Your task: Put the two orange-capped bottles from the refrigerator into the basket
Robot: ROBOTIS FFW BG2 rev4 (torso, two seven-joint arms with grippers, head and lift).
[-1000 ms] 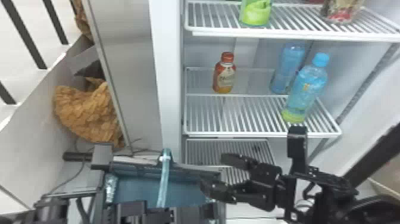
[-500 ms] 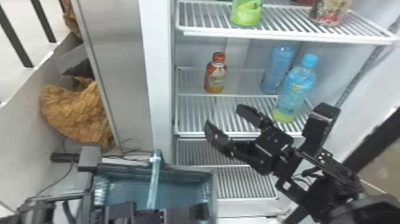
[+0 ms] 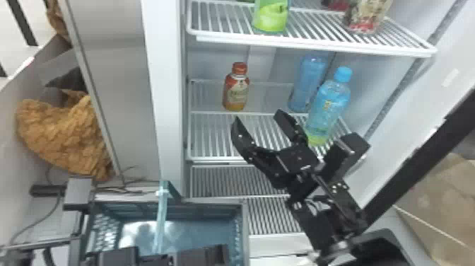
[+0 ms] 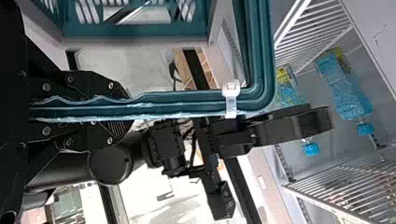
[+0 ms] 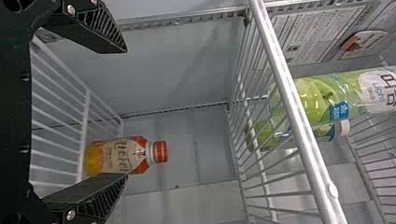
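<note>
My right gripper stands open in front of the middle shelf, its fingers pointing up and inward. An orange-capped bottle stands upright further back on that shelf, beyond the left finger. In the right wrist view, the open gripper has nothing between its fingers; the bottle is beyond them, partly behind one finger. At the bottom of the head view, my left gripper is at the basket. The left wrist view has this gripper shut on the basket's teal rim.
Two blue-capped bottles stand on the right of the middle shelf, near the right gripper. Above is a wire shelf with a green bottle and a patterned container. The refrigerator's left side wall borders the opening.
My right gripper has risen from the lower shelf's level to the middle shelf and now points upward. The refrigerator's contents have shifted left in the head view. The left gripper keeps its hold.
</note>
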